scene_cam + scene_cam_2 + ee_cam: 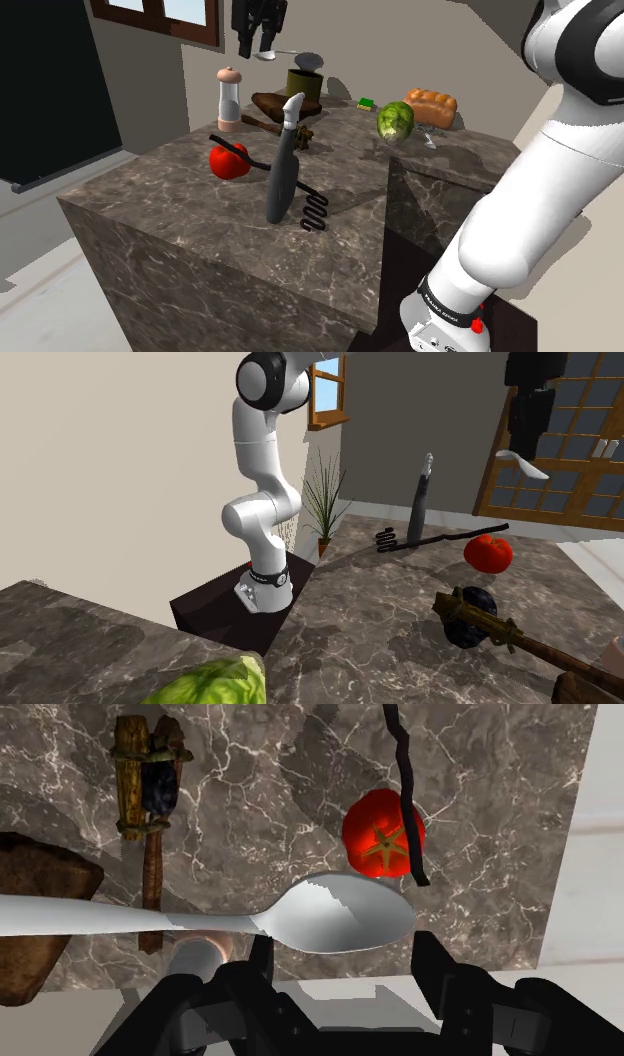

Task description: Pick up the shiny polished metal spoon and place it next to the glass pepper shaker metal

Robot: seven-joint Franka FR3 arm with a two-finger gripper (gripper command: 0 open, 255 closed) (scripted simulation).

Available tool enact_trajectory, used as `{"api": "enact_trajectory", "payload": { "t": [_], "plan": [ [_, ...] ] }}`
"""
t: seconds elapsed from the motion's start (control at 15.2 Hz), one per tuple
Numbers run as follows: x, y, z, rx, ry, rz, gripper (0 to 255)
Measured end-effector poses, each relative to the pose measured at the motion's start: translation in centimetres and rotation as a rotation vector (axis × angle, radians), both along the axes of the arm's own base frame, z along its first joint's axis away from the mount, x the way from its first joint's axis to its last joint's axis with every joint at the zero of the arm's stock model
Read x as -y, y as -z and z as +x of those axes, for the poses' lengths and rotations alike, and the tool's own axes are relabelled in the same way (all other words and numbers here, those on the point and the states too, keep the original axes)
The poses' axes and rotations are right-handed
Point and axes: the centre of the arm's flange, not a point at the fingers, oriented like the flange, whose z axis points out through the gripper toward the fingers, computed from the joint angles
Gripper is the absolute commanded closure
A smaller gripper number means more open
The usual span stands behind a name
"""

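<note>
Carrying stage: metal spoon [330, 919] is up, not set down yet
Gripper [345, 954]: clamped on it, high over the marble counter [200, 230]
Spot: hanging off to one side of the pepper shaker [229, 100]
Next move: probably lower it just beside the shaker

This is a home kitchen. A dark marble counter [180, 230] carries a tomato [228, 161], a head of lettuce [395, 120], a loaf of bread [432, 106] and a pepper shaker [229, 98]. Wood-framed windows [160, 15] sit in plain walls, and a potted plant [324, 502] stands below one of them.
</note>
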Motion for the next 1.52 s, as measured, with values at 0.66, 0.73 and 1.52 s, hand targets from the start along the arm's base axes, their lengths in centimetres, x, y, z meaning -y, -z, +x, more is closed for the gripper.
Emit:
{"api": "enact_trajectory", "payload": {
  "t": [0.66, 0.73, 1.52],
  "plan": [
    [1.6, 1.7, 7.8, -0.001, 0.000, 0.000, 255],
    [1.5, 2.3, 7.9, -0.001, 0.000, 0.000, 255],
    [1.6, 8.6, 7.8, -0.001, 0.000, -0.001, 255]
  ]
}}
